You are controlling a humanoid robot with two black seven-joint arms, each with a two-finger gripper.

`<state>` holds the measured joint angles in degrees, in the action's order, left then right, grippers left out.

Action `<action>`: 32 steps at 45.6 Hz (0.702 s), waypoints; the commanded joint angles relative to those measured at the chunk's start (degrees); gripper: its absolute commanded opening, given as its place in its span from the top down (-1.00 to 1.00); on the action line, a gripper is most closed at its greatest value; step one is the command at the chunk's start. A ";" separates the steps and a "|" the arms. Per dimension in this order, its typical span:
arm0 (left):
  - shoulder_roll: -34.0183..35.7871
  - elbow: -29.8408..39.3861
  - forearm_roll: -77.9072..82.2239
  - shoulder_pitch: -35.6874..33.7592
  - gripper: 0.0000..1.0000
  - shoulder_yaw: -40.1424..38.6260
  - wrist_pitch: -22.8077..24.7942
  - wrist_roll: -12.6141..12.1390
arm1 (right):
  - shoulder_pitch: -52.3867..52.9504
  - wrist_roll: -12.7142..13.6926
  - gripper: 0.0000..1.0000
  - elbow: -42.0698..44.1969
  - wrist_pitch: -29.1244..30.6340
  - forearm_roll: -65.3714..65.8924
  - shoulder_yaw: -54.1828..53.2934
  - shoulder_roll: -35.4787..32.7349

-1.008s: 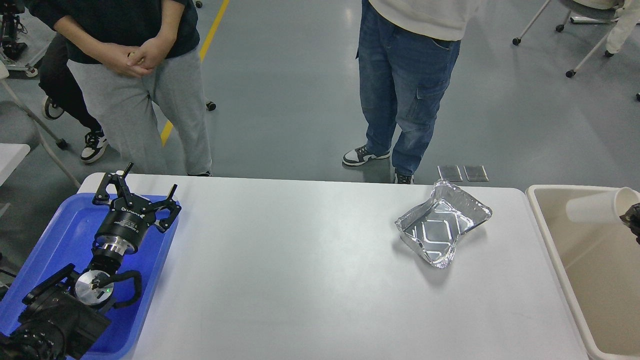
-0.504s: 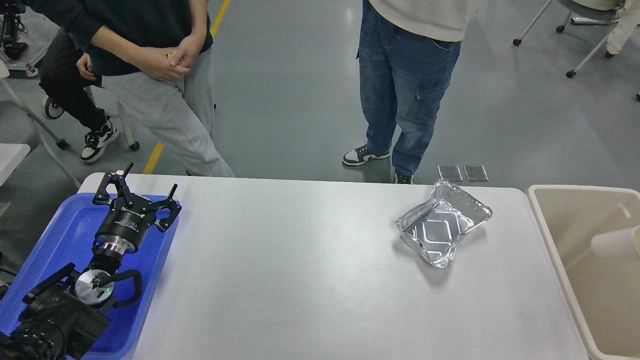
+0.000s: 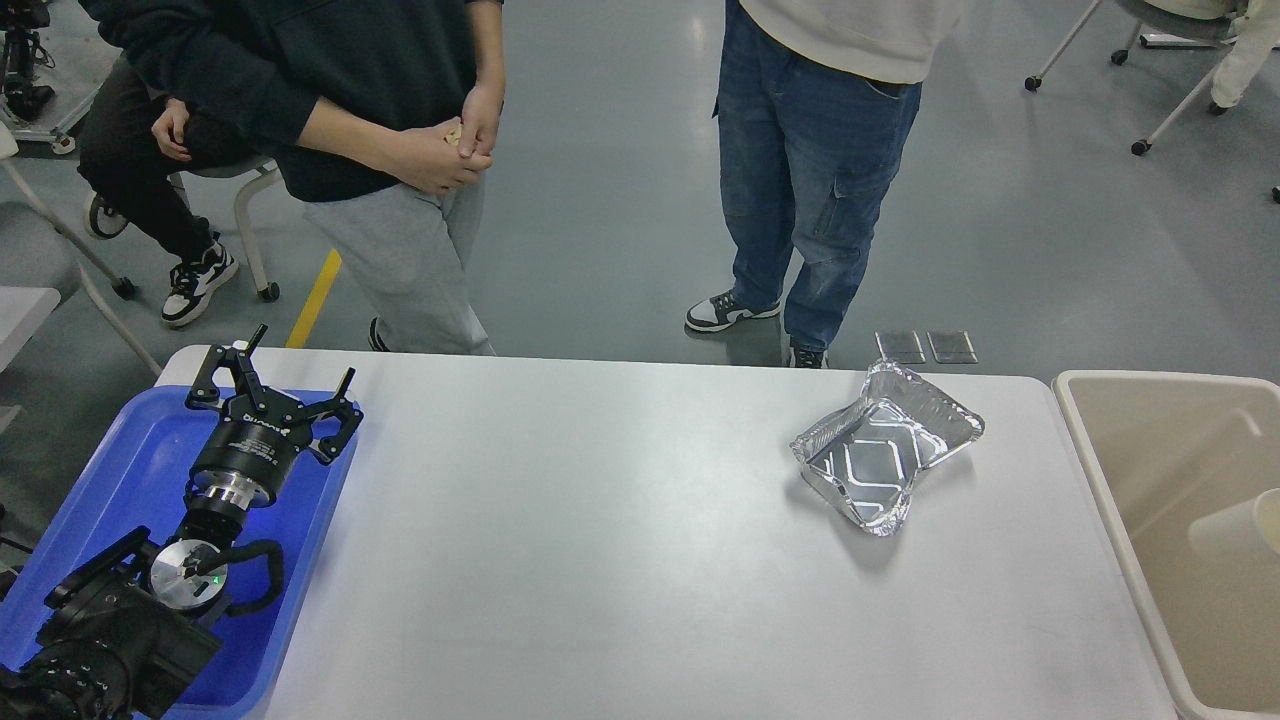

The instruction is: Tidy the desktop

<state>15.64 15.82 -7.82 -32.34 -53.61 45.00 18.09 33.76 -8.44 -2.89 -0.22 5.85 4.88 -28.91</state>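
Hovering over the blue tray (image 3: 95, 470) at the table's left edge, my left hand (image 3: 275, 385) has its fingers spread and nothing between them; it has not shifted over the last second. My right hand is out of view now, though a second ago its dark tip showed at the right edge beside a white paper cup (image 3: 1235, 525). That cup has since dropped and lies on its side inside the beige bin (image 3: 1090, 455) just off the table's right edge, so I judge one piece of clutter is dealt with.

What remains on the table (image 3: 600, 540) is a crumpled foil tray (image 3: 885, 450), sitting near the far right corner, close to the bin, unmoved. It looks thin, shiny and dented, with one rim bent upward, so I expect it to flex under a pinch. Otherwise the white surface is smooth and bare. Two people stand beyond the far edge; one has stepped rightward.
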 commanded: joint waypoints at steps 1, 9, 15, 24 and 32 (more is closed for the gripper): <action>0.00 0.00 0.00 0.00 -1.00 0.00 0.00 0.01 | -0.01 2.29 -0.78 0.34 0.13 -1.02 -5.05 0.43; 0.00 0.00 0.00 0.00 -1.00 0.00 0.00 0.01 | 0.07 2.29 -1.00 0.34 -0.40 -1.02 -5.67 0.52; 0.00 0.00 0.00 0.00 -1.00 0.00 0.00 0.01 | 1.13 2.20 -1.00 0.34 -0.40 -1.02 -5.58 0.69; 0.00 0.00 0.00 0.00 -1.00 0.00 0.00 0.01 | 2.97 2.20 -1.00 3.50 -1.54 -0.93 -4.71 0.69; 0.00 0.00 0.00 0.00 -1.00 0.00 0.00 0.01 | 2.45 2.11 -1.00 5.70 -1.63 -0.49 -4.27 0.87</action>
<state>15.64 15.82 -7.82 -32.34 -53.61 45.00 18.08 35.81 -6.34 0.35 -1.53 4.97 0.12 -28.23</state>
